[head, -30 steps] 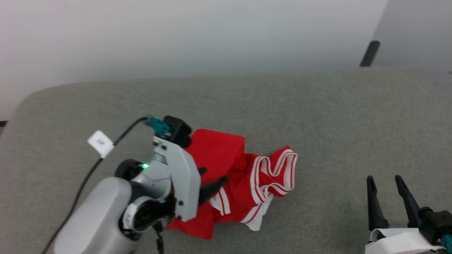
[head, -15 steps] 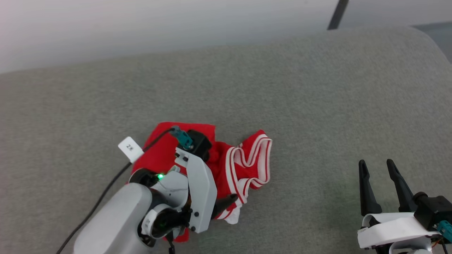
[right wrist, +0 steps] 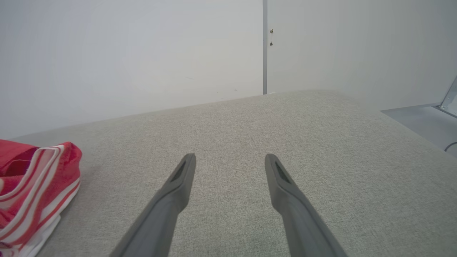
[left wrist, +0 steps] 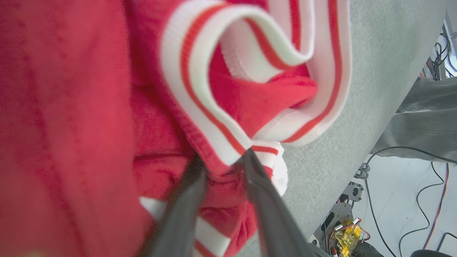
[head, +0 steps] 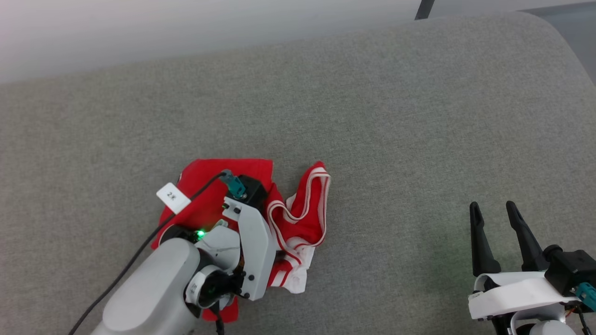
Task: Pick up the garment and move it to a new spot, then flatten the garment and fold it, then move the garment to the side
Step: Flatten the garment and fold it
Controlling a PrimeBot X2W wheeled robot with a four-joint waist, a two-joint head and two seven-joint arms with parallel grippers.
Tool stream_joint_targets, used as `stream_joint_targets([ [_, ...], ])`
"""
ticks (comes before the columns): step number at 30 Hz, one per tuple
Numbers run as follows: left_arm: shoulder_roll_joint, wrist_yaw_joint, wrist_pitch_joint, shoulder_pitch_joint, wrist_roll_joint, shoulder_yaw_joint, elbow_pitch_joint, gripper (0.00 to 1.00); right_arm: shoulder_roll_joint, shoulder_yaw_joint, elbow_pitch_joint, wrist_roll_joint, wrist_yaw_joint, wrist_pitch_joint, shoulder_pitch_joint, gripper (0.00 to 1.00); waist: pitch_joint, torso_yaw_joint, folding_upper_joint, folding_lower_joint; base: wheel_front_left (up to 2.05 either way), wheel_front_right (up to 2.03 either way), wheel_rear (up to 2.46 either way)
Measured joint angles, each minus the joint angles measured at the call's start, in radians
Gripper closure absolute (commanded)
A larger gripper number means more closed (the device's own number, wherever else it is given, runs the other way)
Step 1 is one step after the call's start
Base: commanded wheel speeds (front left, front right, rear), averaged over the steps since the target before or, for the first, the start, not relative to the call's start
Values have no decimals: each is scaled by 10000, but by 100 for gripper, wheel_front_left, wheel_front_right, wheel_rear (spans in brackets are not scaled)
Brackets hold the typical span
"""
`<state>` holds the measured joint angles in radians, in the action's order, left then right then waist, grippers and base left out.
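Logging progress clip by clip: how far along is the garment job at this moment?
Done: nothing yet; the garment lies crumpled in a heap on the grey padded surface. In hand: the left gripper appears to pinch a fold beside the striped trim, the first pick-up. The right gripper is open, apart from the cloth. Left: lifting and moving it, flattening, folding, moving it aside.

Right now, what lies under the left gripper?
The garment, crumpled on the grey cushion. The left gripper pinches a fold beside the striped trim. The cloth beneath the wrist is covered, and so is the cushion under the garment.
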<state>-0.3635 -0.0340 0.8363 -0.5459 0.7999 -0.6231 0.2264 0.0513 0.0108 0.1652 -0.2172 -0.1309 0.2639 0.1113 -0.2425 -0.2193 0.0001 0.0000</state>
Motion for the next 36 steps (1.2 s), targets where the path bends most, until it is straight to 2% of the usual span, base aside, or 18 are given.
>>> stream_joint_targets([
  [7,-157,-19,675,-215,280,17,-244,100,2,190,8,125,0,0,-84,0,272,206,0,0,0,0,0],
  [15,-1131,138,1108,-411,353,466,-1252,100,-2,449,56,395,0,0,-459,0,766,630,0,0,0,0,0],
  [20,-1860,209,1099,-326,359,859,-1647,100,-2,495,104,506,0,0,-657,0,1165,907,0,0,0,0,0],
  [21,-1860,209,1099,-326,359,859,-1647,100,-2,495,104,506,0,0,-657,0,1165,907,0,0,0,0,0],
  [22,-2128,221,1001,-154,389,1060,-1620,100,-2,514,105,516,0,0,-687,0,1320,1015,0,0,0,0,0],
  [27,-2173,293,679,403,807,1375,-1216,100,2,585,125,539,0,0,-893,0,1573,1236,0,0,0,0,0],
  [33,-2073,8,-144,887,915,1488,109,99,-2,520,150,589,0,0,-914,0,1771,1501,0,-1,0,0,0],
  [35,-1967,-123,-499,890,880,1496,554,64,0,491,151,606,0,0,-914,0,1803,1551,-1,0,0,0,0],
  [36,-1902,-194,-652,887,872,1501,723,39,-4,468,150,623,0,0,-914,0,1819,1570,0,-1,0,0,0],
])
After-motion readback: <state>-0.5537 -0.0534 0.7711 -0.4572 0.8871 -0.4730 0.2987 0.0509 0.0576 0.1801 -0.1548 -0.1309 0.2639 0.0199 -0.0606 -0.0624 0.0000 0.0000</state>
